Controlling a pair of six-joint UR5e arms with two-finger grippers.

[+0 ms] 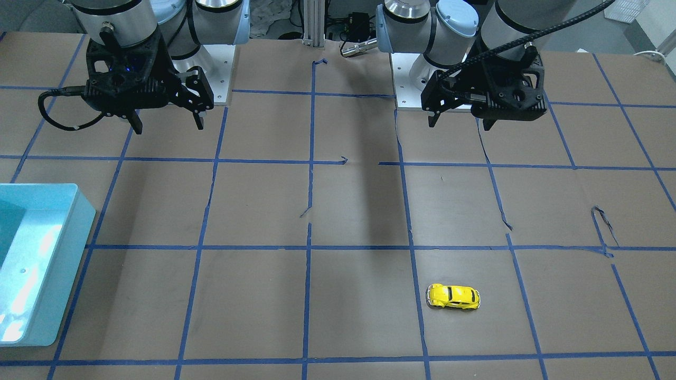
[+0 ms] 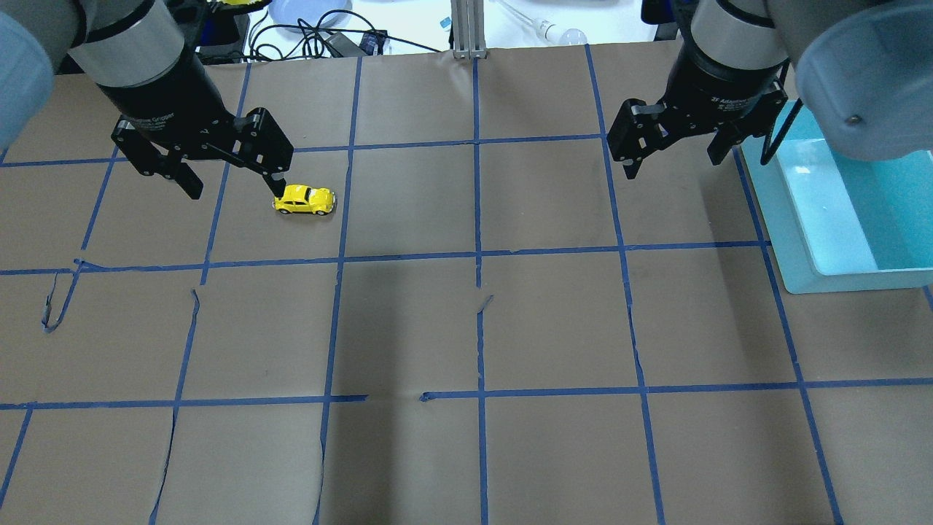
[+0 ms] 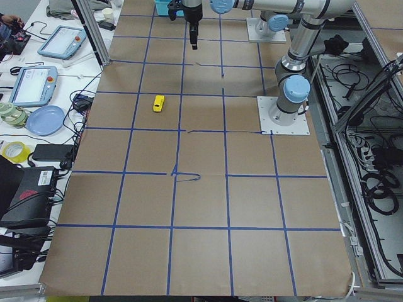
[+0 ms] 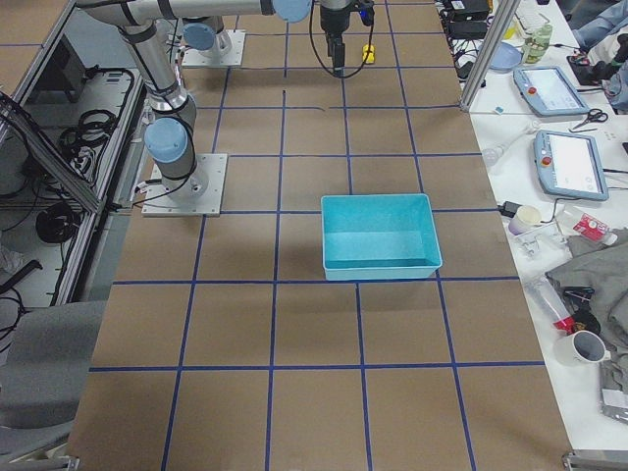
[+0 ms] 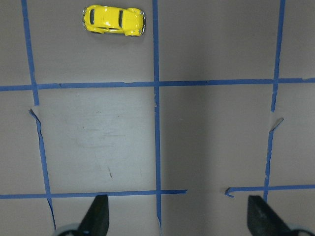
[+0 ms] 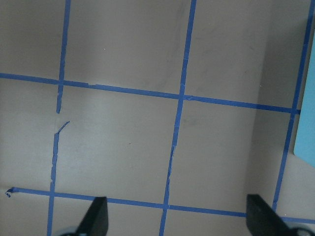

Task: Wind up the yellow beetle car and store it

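The yellow beetle car (image 2: 305, 200) stands on its wheels on the brown paper table, alone in a taped square on my left side. It also shows in the front view (image 1: 454, 296), the left side view (image 3: 158, 103) and the left wrist view (image 5: 114, 20), well ahead of the fingers. My left gripper (image 2: 237, 191) is open and empty, raised high above the table; it also shows in the front view (image 1: 459, 124). My right gripper (image 2: 672, 166) is open and empty, raised near the bin; it also shows in the front view (image 1: 169, 127).
A light-blue open bin (image 2: 794, 277) stands on the table's right side, seen also in the front view (image 1: 63, 264) and the right side view (image 4: 378, 270). Blue tape lines grid the paper, which has small tears. Tablets, tape rolls and cables lie beyond the far edge.
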